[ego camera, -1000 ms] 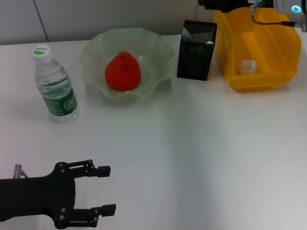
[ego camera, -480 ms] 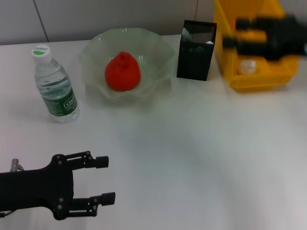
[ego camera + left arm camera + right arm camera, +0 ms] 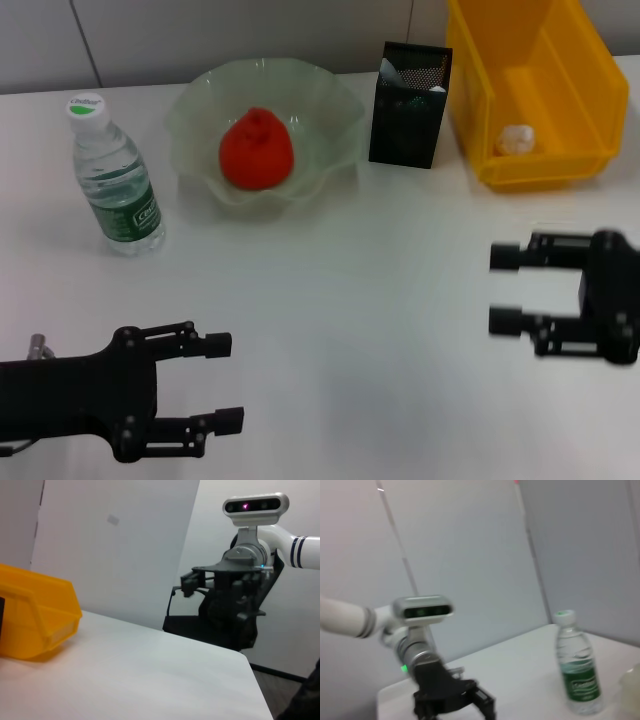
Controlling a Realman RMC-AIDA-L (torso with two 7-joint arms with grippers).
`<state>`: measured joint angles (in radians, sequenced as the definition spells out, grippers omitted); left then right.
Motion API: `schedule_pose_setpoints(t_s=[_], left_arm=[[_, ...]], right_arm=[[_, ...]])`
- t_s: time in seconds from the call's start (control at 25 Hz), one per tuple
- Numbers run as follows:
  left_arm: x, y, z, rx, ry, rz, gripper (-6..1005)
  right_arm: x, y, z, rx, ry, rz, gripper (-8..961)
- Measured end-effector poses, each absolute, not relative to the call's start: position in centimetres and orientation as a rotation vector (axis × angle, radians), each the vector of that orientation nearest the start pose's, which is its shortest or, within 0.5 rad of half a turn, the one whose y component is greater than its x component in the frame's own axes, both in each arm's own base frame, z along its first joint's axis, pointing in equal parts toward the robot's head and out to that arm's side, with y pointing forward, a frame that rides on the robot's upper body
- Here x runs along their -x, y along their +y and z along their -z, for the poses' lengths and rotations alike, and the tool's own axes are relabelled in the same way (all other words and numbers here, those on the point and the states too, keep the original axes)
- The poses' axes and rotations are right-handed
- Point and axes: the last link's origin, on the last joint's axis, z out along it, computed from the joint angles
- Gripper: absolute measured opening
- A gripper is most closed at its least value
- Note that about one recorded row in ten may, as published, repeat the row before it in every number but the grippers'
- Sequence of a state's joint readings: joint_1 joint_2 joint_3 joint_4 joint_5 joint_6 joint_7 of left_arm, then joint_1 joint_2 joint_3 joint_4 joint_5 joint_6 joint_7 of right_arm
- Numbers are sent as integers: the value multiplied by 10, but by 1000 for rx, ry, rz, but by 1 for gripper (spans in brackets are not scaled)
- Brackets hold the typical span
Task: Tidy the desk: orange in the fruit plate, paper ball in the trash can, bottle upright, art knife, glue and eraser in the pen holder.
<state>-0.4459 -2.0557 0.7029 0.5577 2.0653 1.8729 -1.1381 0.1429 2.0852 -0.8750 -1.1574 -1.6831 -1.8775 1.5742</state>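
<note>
Nothing left to fetch: orange [image 3: 256, 148] in fruit plate [image 3: 330, 105] upper centre, paper ball [image 3: 514, 139] in trash can [image 3: 580, 90] upper right, bottle [image 3: 112, 175] upright upper left, both nearer the left pincer [image 3: 224, 384] and right pincer [image 3: 503, 288], spread, empty.

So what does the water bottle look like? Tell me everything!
The bottle is small and made of clear plastic, with water showing inside. It has a dark green label around its lower half and a white cap with a green top. It stands upright on the white table, at the robot's left, beside the fruit plate but not touching it. Nothing holds it; both grippers are far from it. The right wrist view shows it upright too.
</note>
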Motion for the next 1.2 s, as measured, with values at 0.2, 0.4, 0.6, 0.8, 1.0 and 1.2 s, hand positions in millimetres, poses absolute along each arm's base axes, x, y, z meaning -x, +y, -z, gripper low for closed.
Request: schedule_pose_setpoints(t_s=[0.2, 0.4, 0.6, 0.8, 1.0, 1.2], left_arm=[[275, 262, 0, 3023, -494, 851, 781], [275, 267, -6, 3040, -546, 820, 781], [273, 273, -10, 3074, -565, 779, 781], [270, 276, -14, 3105, -580, 755, 781], [268, 276, -14, 3116, -579, 751, 781], [268, 277, -15, 3115, -580, 748, 782]], right_arm=[[-273, 230, -46, 2818, 510, -840, 669], [-284, 225, -39, 2879, 520, -705, 670], [-288, 224, -36, 2914, 520, -632, 671], [-291, 225, -37, 2911, 520, -604, 669], [-291, 228, -37, 2915, 505, -577, 671], [-290, 231, -36, 2917, 502, -574, 671]])
